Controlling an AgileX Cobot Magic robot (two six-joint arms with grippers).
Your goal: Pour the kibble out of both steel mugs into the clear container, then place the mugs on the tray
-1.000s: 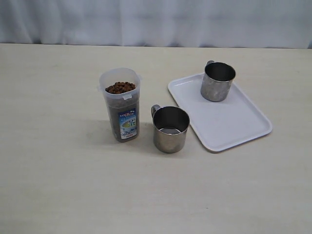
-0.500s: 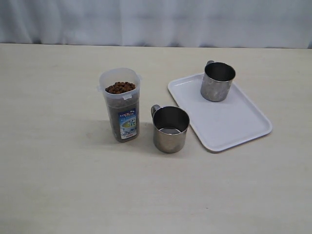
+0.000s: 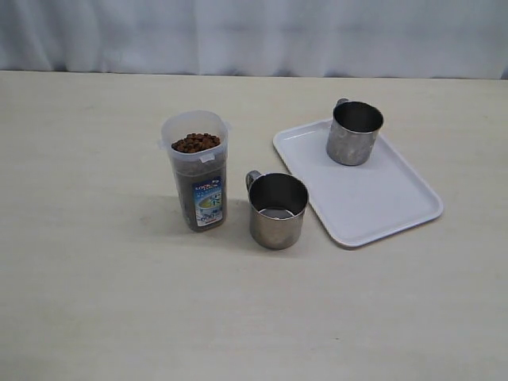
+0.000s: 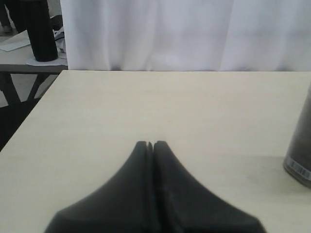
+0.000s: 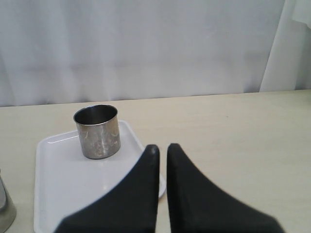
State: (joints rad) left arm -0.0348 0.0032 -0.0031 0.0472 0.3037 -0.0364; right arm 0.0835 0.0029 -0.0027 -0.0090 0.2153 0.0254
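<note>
- Nothing has moved since before.
- My left end effector [image 4: 149,144] and right end effector [image 5: 163,148] are pinched closed, empty.
- One steel mug [image 3: 355,132] stands on the tray [image 3: 381,198].

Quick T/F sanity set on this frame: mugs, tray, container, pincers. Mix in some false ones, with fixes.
1. The far mug stands upright on the tray. True.
2. The near mug is on the tray too. False: it stands on the table, between the clear container and the tray.
3. Kibble fills the clear container nearly to its rim. True.
4. The left pincer holds a mug. False: it is shut on nothing.
5. The right pincer is wide open. False: it is shut and empty.
</note>
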